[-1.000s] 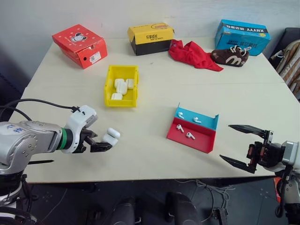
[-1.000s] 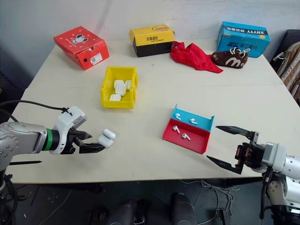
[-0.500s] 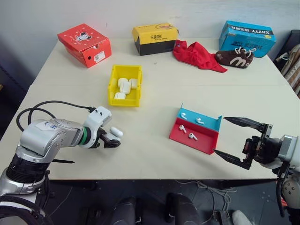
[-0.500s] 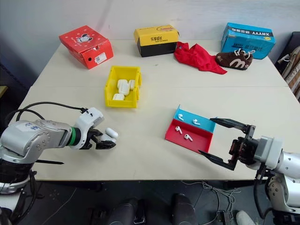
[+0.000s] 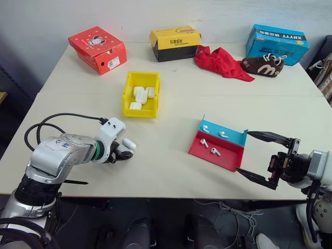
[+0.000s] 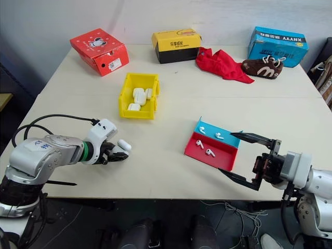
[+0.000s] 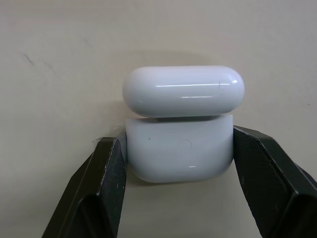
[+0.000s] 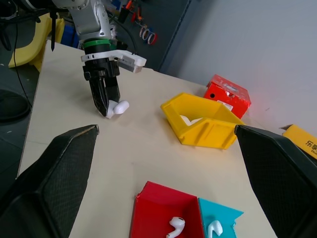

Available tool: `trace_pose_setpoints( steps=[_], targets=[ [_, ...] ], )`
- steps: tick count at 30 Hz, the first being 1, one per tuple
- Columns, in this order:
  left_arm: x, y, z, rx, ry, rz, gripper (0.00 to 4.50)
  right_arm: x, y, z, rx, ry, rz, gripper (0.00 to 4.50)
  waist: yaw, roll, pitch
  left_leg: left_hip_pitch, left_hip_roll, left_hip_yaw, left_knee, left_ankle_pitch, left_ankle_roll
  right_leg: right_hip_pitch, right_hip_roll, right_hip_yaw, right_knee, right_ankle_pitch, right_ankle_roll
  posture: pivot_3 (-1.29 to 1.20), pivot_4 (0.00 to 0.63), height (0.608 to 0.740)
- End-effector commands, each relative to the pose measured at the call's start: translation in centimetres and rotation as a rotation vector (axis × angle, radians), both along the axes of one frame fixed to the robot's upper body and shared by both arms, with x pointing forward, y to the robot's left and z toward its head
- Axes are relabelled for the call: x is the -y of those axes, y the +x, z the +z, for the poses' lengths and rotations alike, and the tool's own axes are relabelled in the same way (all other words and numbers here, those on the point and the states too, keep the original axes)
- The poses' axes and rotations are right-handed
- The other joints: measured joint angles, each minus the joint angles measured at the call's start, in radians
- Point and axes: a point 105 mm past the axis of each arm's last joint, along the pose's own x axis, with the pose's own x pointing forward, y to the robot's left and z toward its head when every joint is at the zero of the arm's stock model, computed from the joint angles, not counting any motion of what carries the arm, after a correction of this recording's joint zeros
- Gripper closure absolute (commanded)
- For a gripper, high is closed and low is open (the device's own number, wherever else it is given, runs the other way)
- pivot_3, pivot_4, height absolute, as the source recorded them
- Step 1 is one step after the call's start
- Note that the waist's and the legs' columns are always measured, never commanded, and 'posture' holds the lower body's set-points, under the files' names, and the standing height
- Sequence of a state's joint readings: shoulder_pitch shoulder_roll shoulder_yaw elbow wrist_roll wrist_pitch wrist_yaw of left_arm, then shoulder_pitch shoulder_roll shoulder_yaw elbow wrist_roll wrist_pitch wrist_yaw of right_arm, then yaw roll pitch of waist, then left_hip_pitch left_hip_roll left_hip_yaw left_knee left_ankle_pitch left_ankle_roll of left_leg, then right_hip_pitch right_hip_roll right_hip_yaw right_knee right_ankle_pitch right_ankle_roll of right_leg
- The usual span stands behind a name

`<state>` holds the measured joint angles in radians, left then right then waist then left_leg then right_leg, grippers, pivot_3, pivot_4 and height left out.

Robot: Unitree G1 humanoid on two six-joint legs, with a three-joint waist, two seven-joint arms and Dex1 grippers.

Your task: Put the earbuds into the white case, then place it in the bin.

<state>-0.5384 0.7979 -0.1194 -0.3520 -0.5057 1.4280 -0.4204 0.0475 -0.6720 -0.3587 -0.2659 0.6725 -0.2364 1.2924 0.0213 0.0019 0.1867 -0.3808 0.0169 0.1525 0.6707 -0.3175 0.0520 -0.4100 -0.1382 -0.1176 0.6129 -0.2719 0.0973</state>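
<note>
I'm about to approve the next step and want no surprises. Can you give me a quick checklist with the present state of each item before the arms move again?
1. Left gripper shut on the small glossy white case: ok.
2. Case lid open for loading: ok, it stands flipped up.
3. Four tiny white earbuds lying loose in the shallow red-and-blue tray: ok.
4. Right gripper open beside the tray, holding nothing: ok.
5. Earbuds in the case: not ok, none loaded yet.
6. Room in the bright yellow plastic bin, which holds other white cases: cannot tell.

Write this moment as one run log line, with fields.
left gripper: shut on white case, lid open | right gripper: open, empty | earbuds: in tray
</note>
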Motion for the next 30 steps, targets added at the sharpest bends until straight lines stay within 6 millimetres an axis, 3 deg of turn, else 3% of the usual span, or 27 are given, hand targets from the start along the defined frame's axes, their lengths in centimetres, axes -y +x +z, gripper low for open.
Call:
trace_pose_setpoints(
  steps=[1, 5, 7, 9, 11, 12, 15, 19, 24, 30],
  targets=[
    [-0.4, -0.3, -0.4, -0.011, -0.025, -0.001, 1.73, 0.1, -0.3, 0.6, 0.03, 0.008, 0.004, 0.0, 0.0, 0.0, 0.0, 0.0, 0.0, 0.0, 0.0, 0.0, 0.0, 0.0, 0.0, 0.0, 0.0, 0.0, 0.0, 0.0, 0.15, 0.74],
    [-1.5, 0.9, 2.8, 0.153, -0.206, -0.053, 1.73, 0.3, -0.2, 0.5, 0.021, 0.004, -0.015, 0.0, -0.001, 0.0, 0.0, 0.0, 0.0, 0.0, 0.0, -0.001, -0.001, 0.0, -0.001, 0.0, 0.0, 0.0, -0.001, 0.0, 0.15, 0.74],
    [-1.8, 1.0, 3.2, 0.173, -0.24, -0.065, 1.73, 0.3, -0.2, 0.5, 0.019, 0.001, -0.019, 0.0, -0.001, -0.001, 0.001, 0.0, 0.001, 0.0, 0.0, -0.001, -0.001, 0.0, -0.001, -0.002, 0.0, -0.001, -0.002, 0.0, 0.15, 0.74],
    [-0.5, -0.1, 6.4, 0.369, -0.395, -0.336, 1.73, 0.9, -0.1, 0.7, -0.007, -0.02, -0.07, 0.0, -0.001, -0.001, 0.001, 0.0, 0.001, 0.0, -0.001, -0.001, -0.002, 0.0, -0.002, -0.002, 0.0, -0.001, -0.002, 0.0, 0.15, 0.74],
    [1.6, -5.1, 10.1, 0.591, -0.629, -0.805, 1.73, 2.2, -0.2, 1.0, -0.069, -0.072, -0.168, 0.0, 0.0, 0.0, 0.0, 0.0, 0.0, 0.001, -0.002, -0.002, -0.003, -0.002, -0.004, -0.003, 0.0, -0.001, -0.002, 0.0, 0.15, 0.74],
    [1.9, -5.8, 10.8, 0.61, -0.732, -0.82, 1.73, 2.9, -0.5, 0.5, -0.145, -0.128, -0.22, 0.0, 0.003, 0.0, 0.0, -0.002, -0.001, 0.001, -0.002, -0.002, -0.004, -0.004, -0.006, -0.004, -0.001, -0.002, -0.003, 0.0, 0.15, 0.74],
    [3.9, -6.2, 9.9, 0.569, -0.784, -0.866, 1.73, 5.6, -0.9, -0.7, -0.278, -0.261, -0.422, 0.0, 0.007, 0.0, -0.001, -0.005, -0.001, -0.005, 0.004, -0.001, 0.001, -0.001, -0.008, -0.01, -0.001, -0.002, -0.004, 0.0, 0.15, 0.74],
    [7.2, -7.0, 9.3, 0.593, -0.886, -0.949, 1.73, 9.4, -3.5, -2.0, -0.364, -0.263, -0.607, 0.0, 0.015, -0.001, -0.001, -0.006, -0.002, -0.005, 0.007, -0.003, 0.005, 0.002, -0.006, -0.012, -0.002, -0.001, -0.001, 0.0, 0.15, 0.74],
    [9.7, -7.4, 9.3, 0.63, -1.035, -0.973, 1.73, 13.4, -5.9, -4.7, -0.507, -0.337, -0.833, 0.0, 0.007, -0.001, -0.001, -0.007, -0.002, -0.004, 0.009, -0.007, 0.005, 0.005, -0.005, -0.01, -0.008, 0.003, 0.005, 0.0, 0.15, 0.74],
    [10.1, -7.5, 7.9, 0.592, -1.074, -1.035, 1.73, 9.9, -3.3, -2.3, -0.548, -0.3, -0.781, 0.0, -0.022, 0.002, -0.003, -0.005, 0.0, -0.002, 0.009, -0.006, 0.005, 0.005, -0.004, -0.008, -0.009, 0.003, 0.006, 0.0, 0.15, 0.74]
  ],
)
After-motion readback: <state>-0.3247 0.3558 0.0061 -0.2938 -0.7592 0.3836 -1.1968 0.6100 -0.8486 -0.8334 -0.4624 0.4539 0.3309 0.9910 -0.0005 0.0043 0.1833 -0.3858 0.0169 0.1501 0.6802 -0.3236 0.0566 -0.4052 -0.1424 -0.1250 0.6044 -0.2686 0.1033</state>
